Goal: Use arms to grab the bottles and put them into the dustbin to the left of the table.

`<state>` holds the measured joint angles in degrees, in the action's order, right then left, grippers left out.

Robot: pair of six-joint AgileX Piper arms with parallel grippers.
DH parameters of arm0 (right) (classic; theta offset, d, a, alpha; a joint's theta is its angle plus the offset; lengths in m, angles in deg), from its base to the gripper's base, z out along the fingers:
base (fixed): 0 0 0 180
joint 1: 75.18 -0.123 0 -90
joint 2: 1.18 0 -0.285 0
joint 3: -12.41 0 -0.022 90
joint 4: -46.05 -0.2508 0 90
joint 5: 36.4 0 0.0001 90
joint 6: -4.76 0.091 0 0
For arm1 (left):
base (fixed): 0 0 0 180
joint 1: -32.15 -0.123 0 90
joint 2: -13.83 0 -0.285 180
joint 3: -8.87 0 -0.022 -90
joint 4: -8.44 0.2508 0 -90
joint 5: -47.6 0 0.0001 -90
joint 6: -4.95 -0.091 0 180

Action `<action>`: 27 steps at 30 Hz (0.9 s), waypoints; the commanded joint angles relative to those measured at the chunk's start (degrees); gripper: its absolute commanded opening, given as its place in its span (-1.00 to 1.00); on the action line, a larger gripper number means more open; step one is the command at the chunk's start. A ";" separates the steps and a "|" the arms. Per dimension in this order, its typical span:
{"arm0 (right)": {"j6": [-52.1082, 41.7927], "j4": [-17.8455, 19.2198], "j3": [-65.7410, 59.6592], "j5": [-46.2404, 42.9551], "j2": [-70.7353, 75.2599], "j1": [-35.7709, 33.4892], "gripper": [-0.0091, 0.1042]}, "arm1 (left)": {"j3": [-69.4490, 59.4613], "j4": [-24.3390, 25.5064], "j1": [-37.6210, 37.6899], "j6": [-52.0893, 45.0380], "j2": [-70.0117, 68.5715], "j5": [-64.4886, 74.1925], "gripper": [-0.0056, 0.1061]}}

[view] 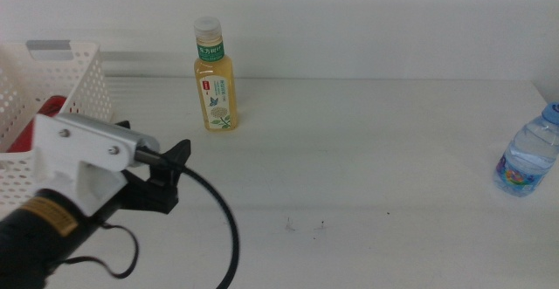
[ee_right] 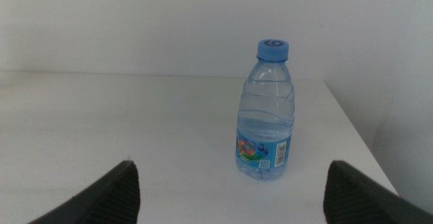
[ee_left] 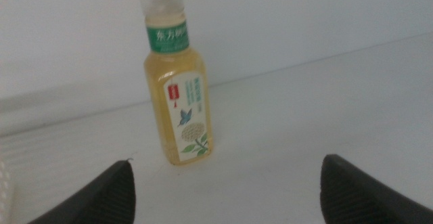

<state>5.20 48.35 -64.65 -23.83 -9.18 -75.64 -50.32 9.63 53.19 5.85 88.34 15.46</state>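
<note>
Bottles stood upright on the large plain white table (view: 367, 149). White perforated plastic dustbin (view: 70, 79) sat just behind the left gripper (view: 170, 177), a red item (view: 51, 106) inside it. Left gripper's jaws were spread wide, empty; yellow juice bottle with white cap (view: 215, 78) ahead, apart. Right gripper (ee_right: 230, 190) likewise gaped wide; small clear blue-capped water bottle (ee_right: 265, 112) ahead between its jaws' line, untouched.
</note>
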 commanded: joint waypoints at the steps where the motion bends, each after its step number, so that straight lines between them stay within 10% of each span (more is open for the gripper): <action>1: -0.44 0.22 -0.15 -0.56 0.22 0.46 0.76 | -0.15 -2.21 0.13 0.85 4.33 -5.48 0.78; 9: -0.44 0.22 -0.15 -0.56 0.22 0.46 0.76 | 1.49 -7.75 0.13 2.16 20.90 -25.34 0.78; 27: -0.44 0.22 -0.15 -0.56 0.22 0.46 0.76 | 24.97 -7.02 -0.08 2.16 43.91 -22.73 0.78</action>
<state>5.20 48.35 -64.65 -23.83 -9.18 -75.64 -26.79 2.79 53.19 7.29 131.42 -7.53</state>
